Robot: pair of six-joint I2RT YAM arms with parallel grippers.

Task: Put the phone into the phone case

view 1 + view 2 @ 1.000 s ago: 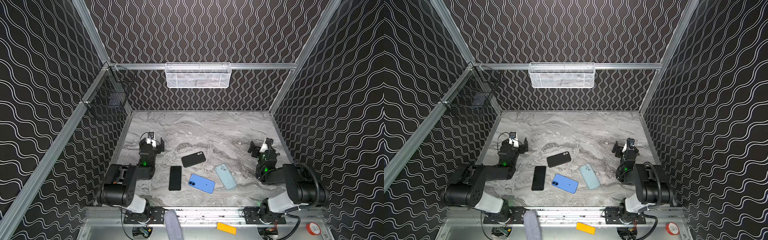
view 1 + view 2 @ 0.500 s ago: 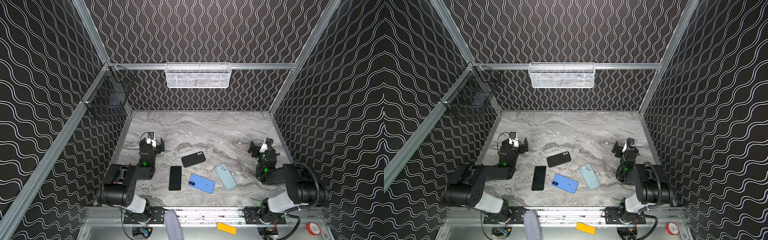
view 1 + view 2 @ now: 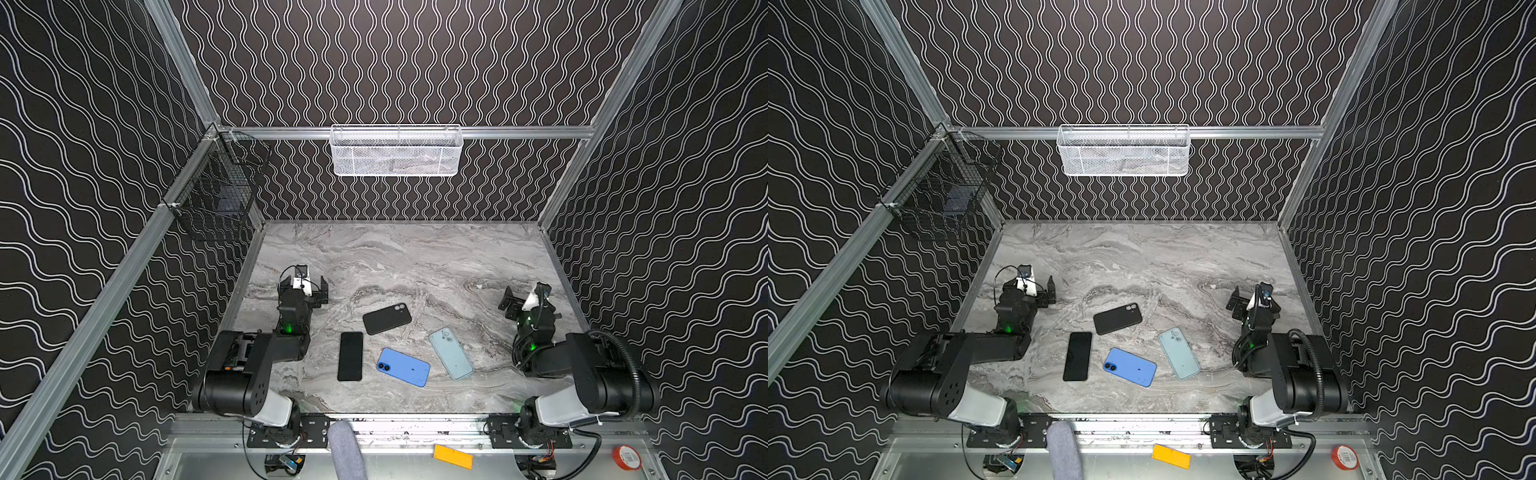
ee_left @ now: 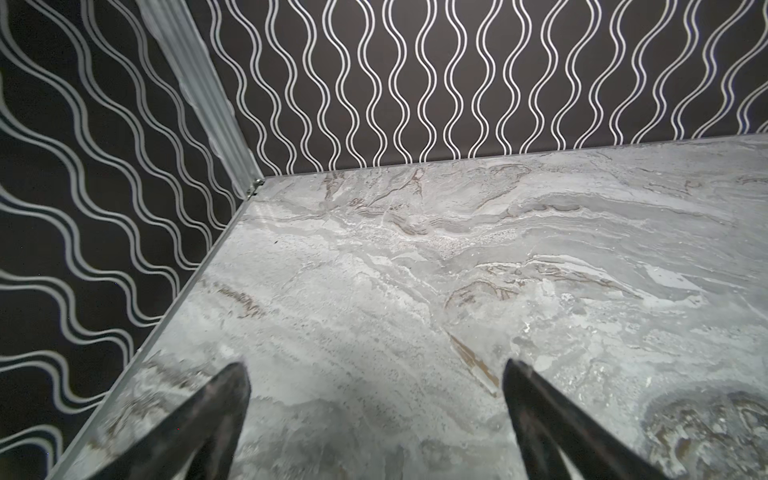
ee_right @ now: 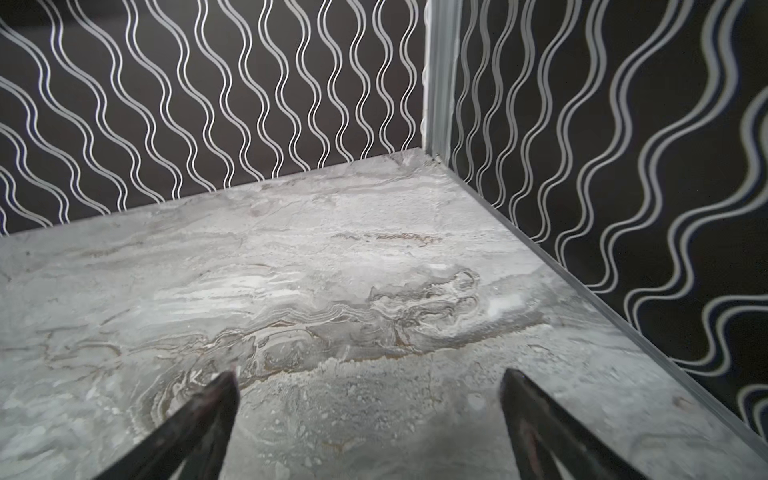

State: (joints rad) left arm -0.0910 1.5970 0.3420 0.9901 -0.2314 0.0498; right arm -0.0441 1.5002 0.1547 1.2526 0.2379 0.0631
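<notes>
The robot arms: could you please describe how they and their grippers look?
The left arm and right arm are matte black with pale grey base shells and green lights. A ribbed black hose loops over the right arm. The left gripper and right gripper have dark tapered fingers.

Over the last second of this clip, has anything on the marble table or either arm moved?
The right arm moved slightly. The left gripper and right gripper stay open and empty near the sides of the grey marble tabletop. The glossy black rectangular phone, matte black case, bright blue phone-shaped item and pale blue phone-shaped item lie where they were.
</notes>
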